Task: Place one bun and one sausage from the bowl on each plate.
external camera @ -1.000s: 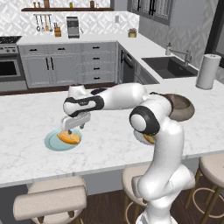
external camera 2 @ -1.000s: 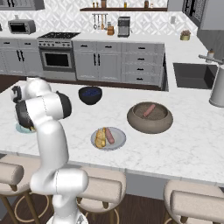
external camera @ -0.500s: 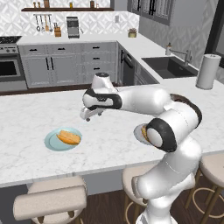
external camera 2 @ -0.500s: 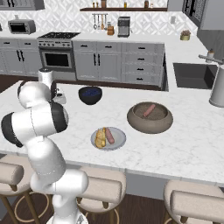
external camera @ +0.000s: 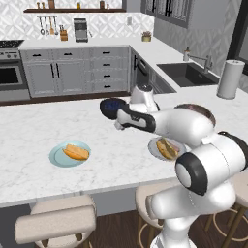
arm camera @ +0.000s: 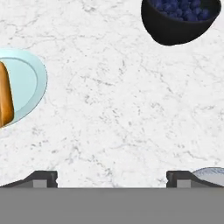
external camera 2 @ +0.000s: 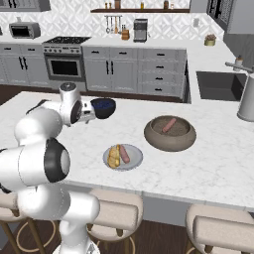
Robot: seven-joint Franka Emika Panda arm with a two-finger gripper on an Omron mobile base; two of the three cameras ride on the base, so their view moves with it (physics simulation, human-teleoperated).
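Note:
The pale blue plate (external camera: 59,158) holds a bun (external camera: 76,151) on the counter's left. On the light grey plate (external camera: 154,147) lie a bun (external camera 2: 114,157) and a sausage (external camera 2: 124,154). The brown bowl (external camera 2: 169,139) holds one sausage (external camera 2: 169,125). My gripper (external camera: 119,127) hangs open and empty over bare marble between the two plates. In the hand view the gripper (arm camera: 111,179) has the blue plate (arm camera: 30,78) and its bun (arm camera: 4,100) at the left edge. The grey plate's rim (arm camera: 210,174) shows at the bottom right.
A small dark bowl of blueberries (external camera: 112,105) stands just behind the gripper, also seen as the dark bowl (arm camera: 179,22) at the top of the hand view. A paper towel roll (external camera: 228,79) and sink (external camera: 186,74) are far right. Stools line the near edge.
The arm has swung right, from over the pale blue plate to the middle of the counter. The bun stays on that plate. The jaws stayed open.

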